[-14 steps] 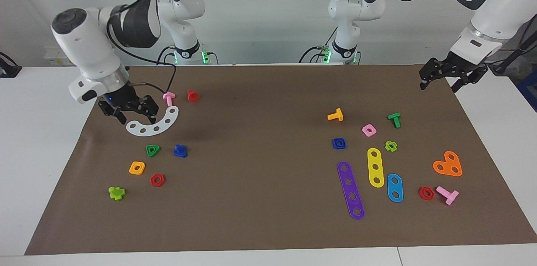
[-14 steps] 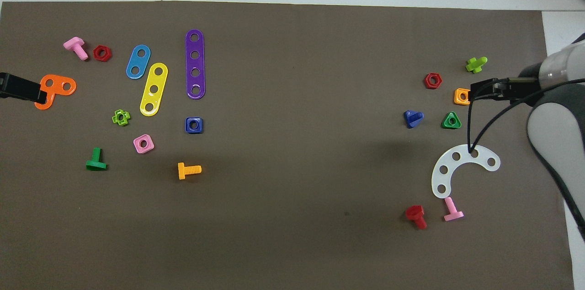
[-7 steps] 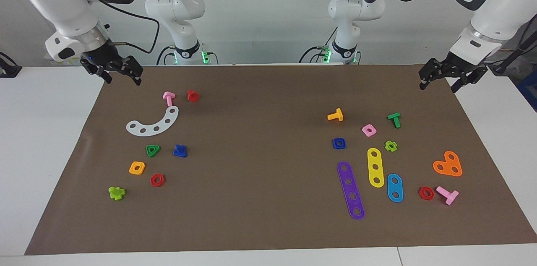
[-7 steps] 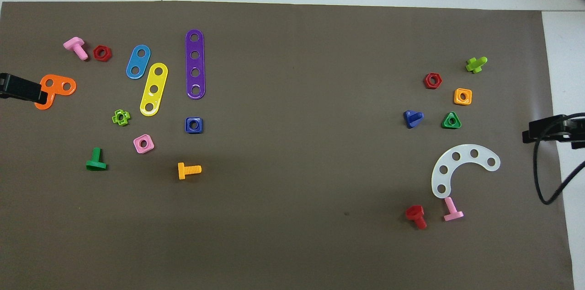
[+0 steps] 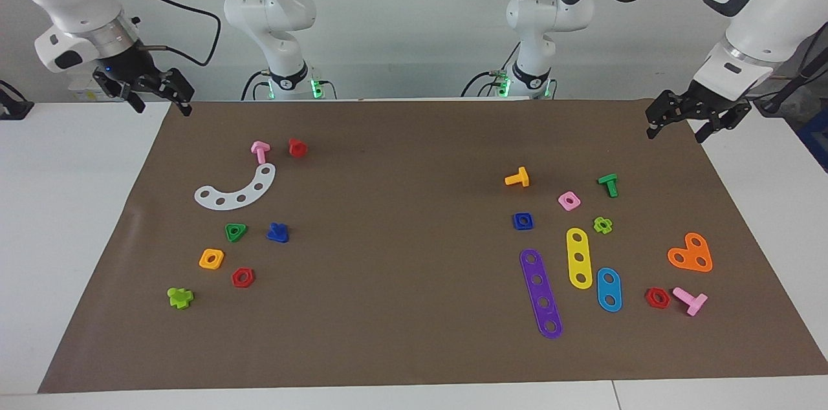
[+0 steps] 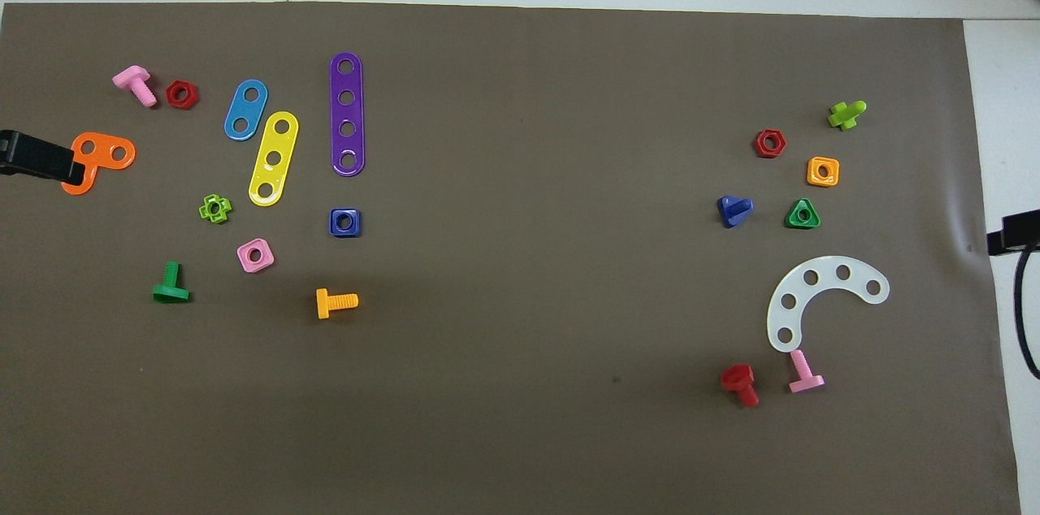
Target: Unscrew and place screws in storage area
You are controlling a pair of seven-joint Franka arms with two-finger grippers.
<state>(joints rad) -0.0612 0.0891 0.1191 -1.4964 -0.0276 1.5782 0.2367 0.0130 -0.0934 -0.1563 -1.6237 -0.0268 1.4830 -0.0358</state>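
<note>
The blue screw (image 5: 277,233) lies on the brown mat (image 5: 414,345), just beside the green triangle nut (image 5: 235,231). The right gripper (image 5: 158,97) hangs open and empty above the mat's side edge at the right arm's end, well apart from that nut. The left gripper (image 5: 682,127) waits open and empty over the mat's edge at the left arm's end.

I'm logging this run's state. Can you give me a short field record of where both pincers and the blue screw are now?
right pincer: open, empty, raised over the mat's side edge at the right arm's end
left pincer: open, empty, waiting over the mat's edge at the left arm's end
small blue plastic triangular-headed screw: loose on the brown mat, beside the green triangular nut
held items: none
</note>
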